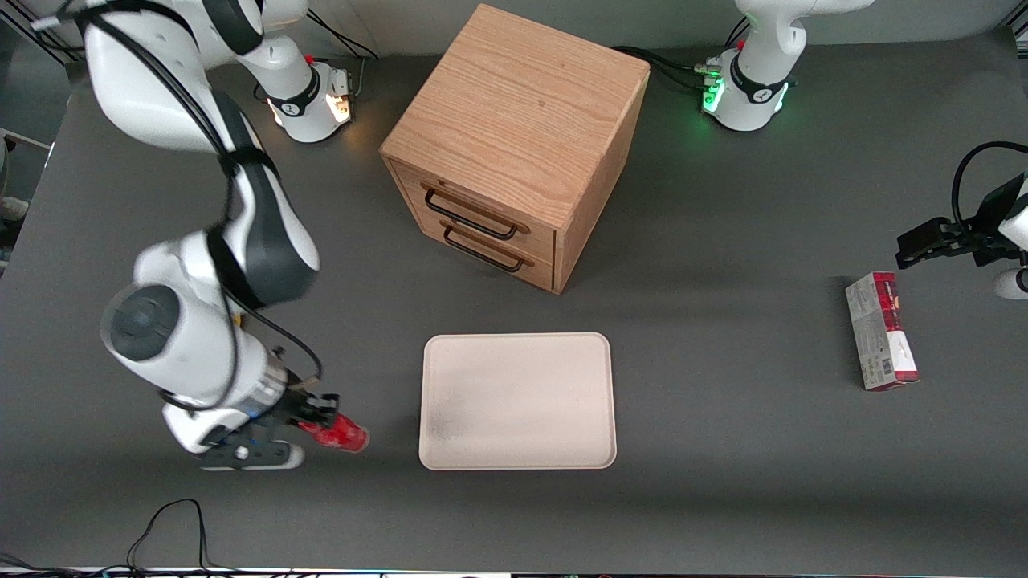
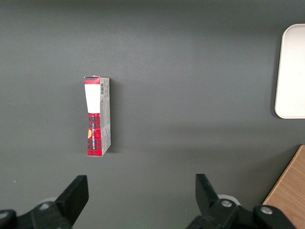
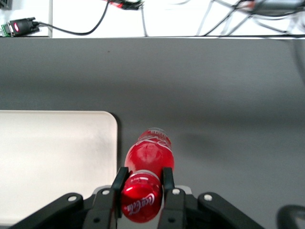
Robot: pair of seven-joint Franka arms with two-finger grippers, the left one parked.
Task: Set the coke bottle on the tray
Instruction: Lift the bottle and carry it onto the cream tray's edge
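My claw [image 3: 141, 187] grips the small, slim red coke bottle [image 3: 148, 164] at its red-capped end; it lies tilted just beside the flat beige rectangular tray [image 1: 518, 400], above the dark grey counter [image 1: 723, 498]

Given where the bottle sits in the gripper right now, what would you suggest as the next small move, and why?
Probably carry it sideways over the tray. The gripper is shut on the coke bottle, which is beside the tray's edge nearest the working arm, not yet over it, and the tray is bare.
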